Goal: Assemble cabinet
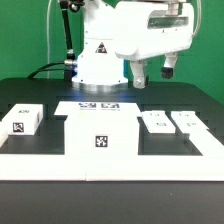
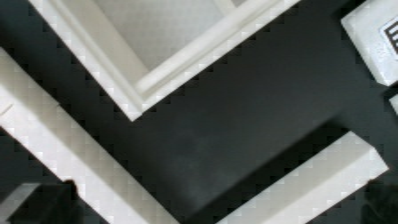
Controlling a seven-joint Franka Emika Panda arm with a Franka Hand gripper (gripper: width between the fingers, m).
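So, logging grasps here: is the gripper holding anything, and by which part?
Nothing is held: the gripper hangs open above the table, its fingers empty.

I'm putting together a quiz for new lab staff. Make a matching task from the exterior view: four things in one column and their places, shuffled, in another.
Things:
1. large white box
2. small white block
3. flat panels
4. gripper

Places:
A. raised in the air, exterior view's right
B. exterior view's left
C. centre front
D. lying flat side by side, exterior view's right

Pairs: 1-C, 2-B, 3-D, 4-A
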